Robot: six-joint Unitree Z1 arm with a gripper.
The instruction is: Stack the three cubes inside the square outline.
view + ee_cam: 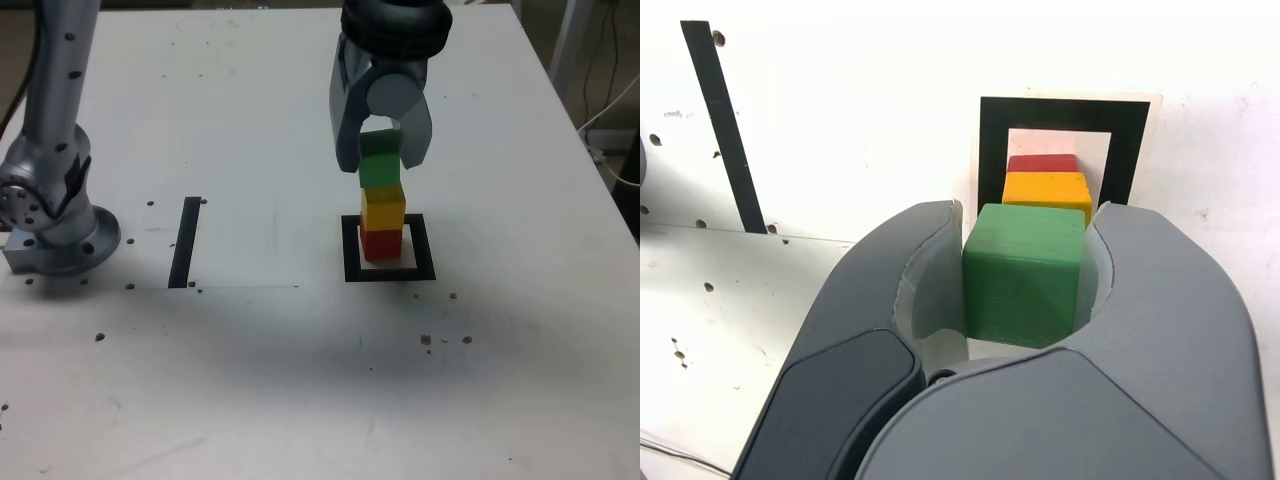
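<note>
Inside the square outline (390, 274) (991, 150) the red cube (380, 244) (1042, 163) rests on the white centre, with the yellow cube (383, 209) (1045, 188) on top of it. The green cube (379, 162) (1023, 272) is just above the yellow one, not yet stacked. My gripper (381, 155) (1025, 275) comes down from above and is shut on the green cube, one finger on each side of it.
A single straight black tape strip (186, 241) (724, 125) lies on the white table toward the exterior view's left. The arm's grey base (55, 215) stands at the far left. Small dark holes dot the table top.
</note>
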